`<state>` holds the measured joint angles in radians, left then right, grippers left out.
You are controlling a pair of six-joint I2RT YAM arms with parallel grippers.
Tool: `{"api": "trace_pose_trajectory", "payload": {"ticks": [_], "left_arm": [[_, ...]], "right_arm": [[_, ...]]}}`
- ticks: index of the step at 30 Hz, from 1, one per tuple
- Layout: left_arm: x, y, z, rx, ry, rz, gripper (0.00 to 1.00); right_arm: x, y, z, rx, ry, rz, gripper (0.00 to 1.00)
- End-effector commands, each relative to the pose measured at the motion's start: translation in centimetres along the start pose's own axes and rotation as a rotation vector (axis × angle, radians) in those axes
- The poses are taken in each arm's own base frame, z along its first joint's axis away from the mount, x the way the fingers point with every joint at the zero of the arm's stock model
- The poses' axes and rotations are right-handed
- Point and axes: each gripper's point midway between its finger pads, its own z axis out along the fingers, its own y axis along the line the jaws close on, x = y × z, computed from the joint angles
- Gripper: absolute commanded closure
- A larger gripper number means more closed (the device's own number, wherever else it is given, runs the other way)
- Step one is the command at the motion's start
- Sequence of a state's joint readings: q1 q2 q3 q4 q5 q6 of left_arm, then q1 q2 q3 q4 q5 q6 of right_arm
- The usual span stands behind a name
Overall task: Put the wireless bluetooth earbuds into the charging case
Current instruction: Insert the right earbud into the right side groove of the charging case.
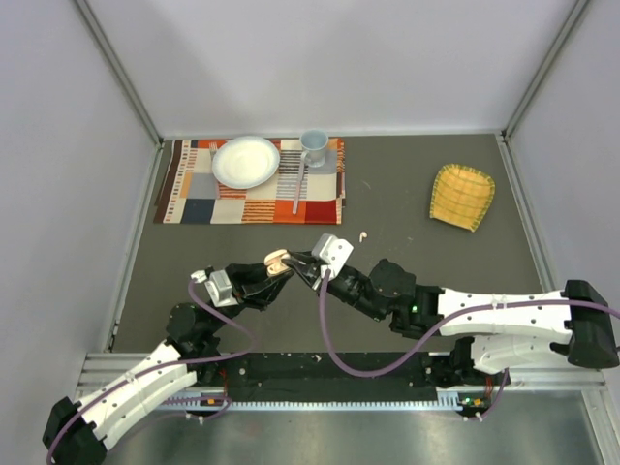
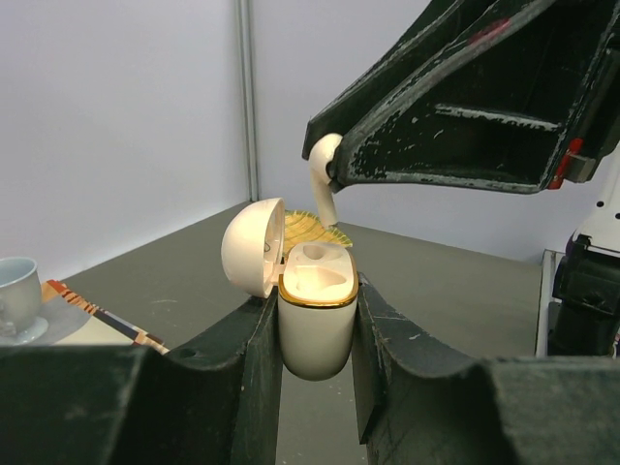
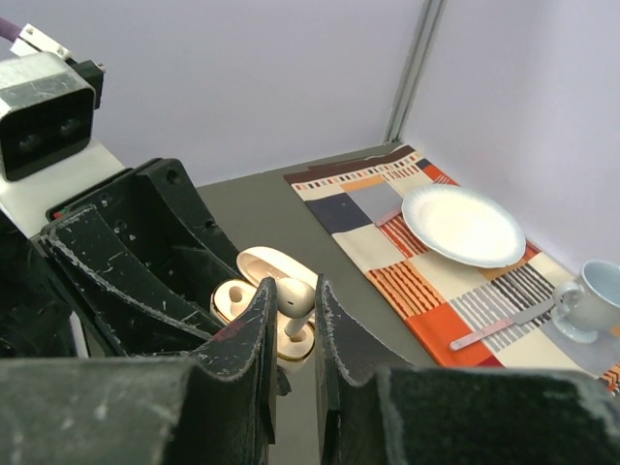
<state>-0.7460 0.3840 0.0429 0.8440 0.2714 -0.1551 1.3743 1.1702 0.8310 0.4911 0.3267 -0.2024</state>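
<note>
The left jaws were closed on the charging case point(image 2: 315, 334), one finger against each side of its body. They held it upright with the hinged lid point(image 2: 254, 247) swung open, to the left in the left wrist view. The right jaws were pinched shut on one earbud point(image 2: 323, 184), gripping its head so that the stem hung down just above the open top of the case. I could not tell from any view whether the stem tip touched the case. A second earbud point(image 1: 363, 235) lay loose on the table point(image 1: 465, 257), just beyond the right jaws and apart from them.

The two sets of jaws met nose to nose near the middle of the table, with hardly any gap between them, and bare table lay around them. A placemat point(image 1: 194, 208) carrying a plate point(image 1: 246, 161), a cup point(image 1: 313, 145) and a knife point(image 1: 299, 184) sat well away at the far left, close to the back wall. A yellow cloth point(image 1: 462, 196) lay at the far right, also well apart.

The left arm point(image 1: 145, 383) rose from its base at the near left and bent rightward, its wrist roughly level. The right arm point(image 1: 504, 315) stretched leftward high over the table from the near right, its jaws reaching over the case.
</note>
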Motion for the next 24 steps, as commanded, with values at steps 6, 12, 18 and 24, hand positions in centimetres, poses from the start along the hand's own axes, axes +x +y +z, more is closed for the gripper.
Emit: {"api": "trace_pose_trajectory", "payload": {"ticks": [6,12,18,24], "left_arm": [[1.5,-0.3,-1.0,0.009,0.01,-0.014,1.0],[1.5,-0.3,-1.0,0.007,0.01,-0.018,1.0],[1.5,-0.1,-1.0,0.0,0.009,-0.017,1.0],[1.6,0.0,-1.0,-0.005,0.011,-0.017,1.0]], "right_arm": [[0.7,0.2,0.5,0.033,-0.007,-0.002,1.0],[1.6,0.2,0.4,0.038,0.018,-0.018,1.0],[2.3,0.4,0.2,0.023,0.046,-0.041,1.0],[3.1,0.9,0.2,-0.012,0.087,-0.069,1.0]]}}
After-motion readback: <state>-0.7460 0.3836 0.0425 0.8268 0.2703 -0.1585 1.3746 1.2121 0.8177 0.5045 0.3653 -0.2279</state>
